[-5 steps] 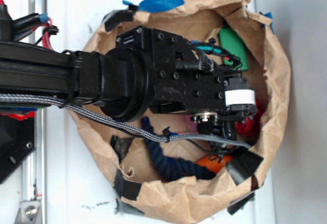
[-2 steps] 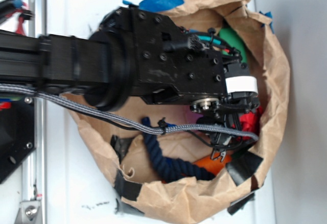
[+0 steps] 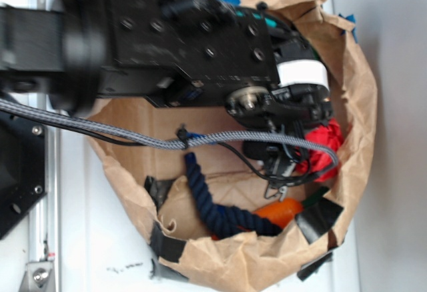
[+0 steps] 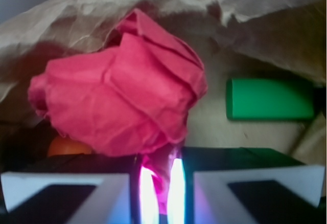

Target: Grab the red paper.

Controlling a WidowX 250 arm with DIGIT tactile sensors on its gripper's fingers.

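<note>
Your gripper is pinched nearly closed on the lower edge of the red paper — jaws narrow, a fold of the wad caught between the fingers. In the exterior view the red paper sits at the right side of the brown paper bag, right under the gripper. Green block is beside it, apart; orange toy and navy rope lie near the bag's lower wall.

- The red paper was a bright red crumpled wad with rose-like folds.
- Its lower edge sat pinched between the gripper's nearly closed fingers.
- It hung near the bag's far wall.
</note>
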